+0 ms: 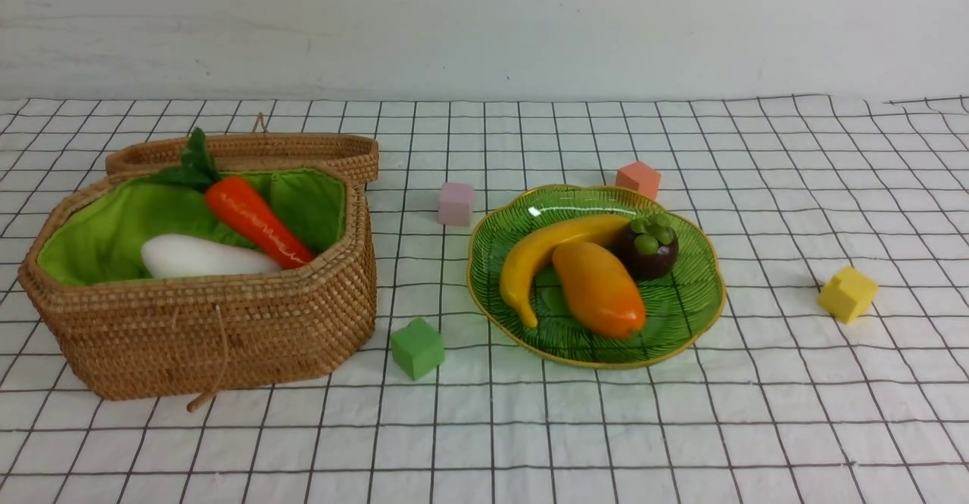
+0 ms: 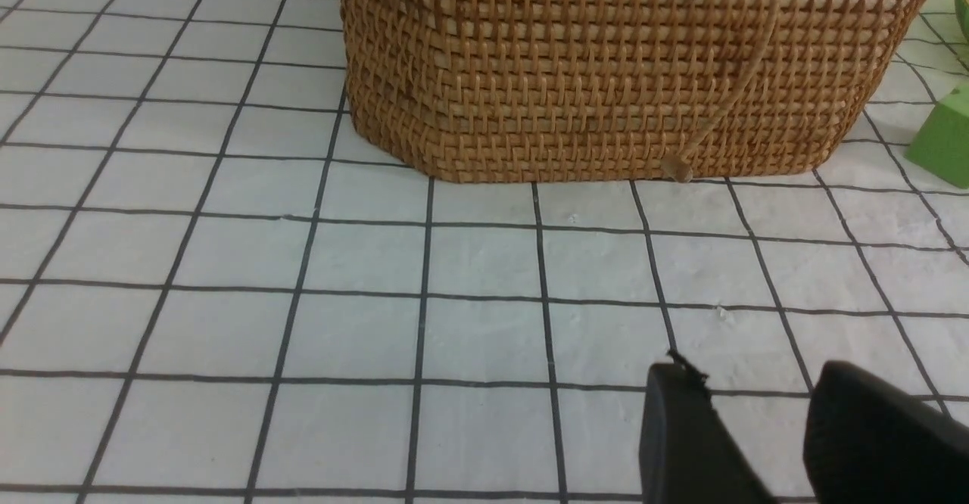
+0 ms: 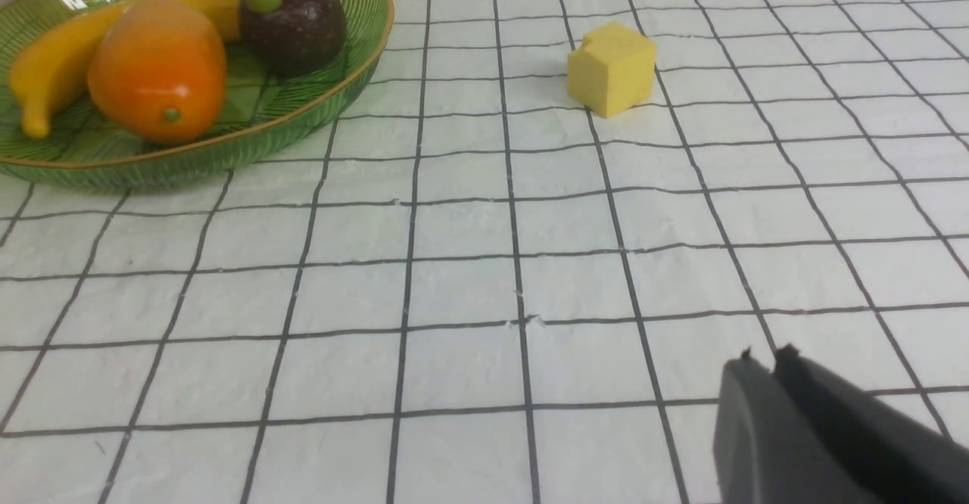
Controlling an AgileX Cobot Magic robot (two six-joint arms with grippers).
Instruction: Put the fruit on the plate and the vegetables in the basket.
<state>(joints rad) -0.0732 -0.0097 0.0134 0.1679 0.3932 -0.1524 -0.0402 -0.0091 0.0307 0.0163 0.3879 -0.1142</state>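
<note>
The plate [image 1: 681, 315] is taken as the landmark. On it lie the banana [image 1: 545, 258], the mango [image 1: 598, 288] and the mangosteen [image 1: 649, 247], all touching or nearly so. Well to the plate's left stands the basket [image 1: 204, 337], with the carrot [image 1: 253, 220] and the radish [image 1: 204, 256] resting on its green lining; its lid [image 1: 250, 152] is propped behind it. No gourd can be seen; it may be hidden below the basket rim, which cannot be told.

Four foam cubes are scattered around the plate: a pink one [image 1: 456, 203] and an orange one [image 1: 638, 179] beyond it, a green one [image 1: 416, 348] toward the basket, a yellow one [image 1: 848, 293] to the right.

The left gripper [image 2: 757, 428] is seen low over the cloth in front of the basket, its jaws parted and nothing between them. The right gripper [image 3: 772, 383] is held low, nearer than the plate, its jaws pressed almost together and empty.

The sorting is judged essentially finished. If a gourd remains, the basket should be checked first. Otherwise both arms are best kept clear of the plate rim and basket wall, so nothing is knocked, and the cubes are to be left alone.
</note>
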